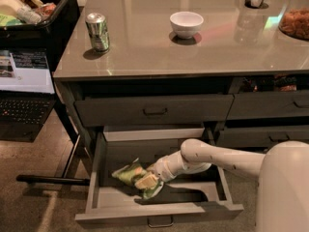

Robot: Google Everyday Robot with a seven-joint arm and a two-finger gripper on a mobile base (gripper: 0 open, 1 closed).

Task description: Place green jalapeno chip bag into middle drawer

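The middle drawer (159, 211) is pulled open below the counter, with its grey floor showing. The green jalapeno chip bag (129, 174) lies inside it at the left, crinkled, low against the floor. My gripper (147, 180) reaches into the drawer from the right on a white arm, and its fingers are opening at the bag's right end.
A green-and-silver soda can (98, 31) and a white bowl (186, 23) stand on the counter (145, 52). The top drawer (154, 110) above is shut. A laptop (24, 81) and a black bin sit at the left. Narrower drawers lie at the right.
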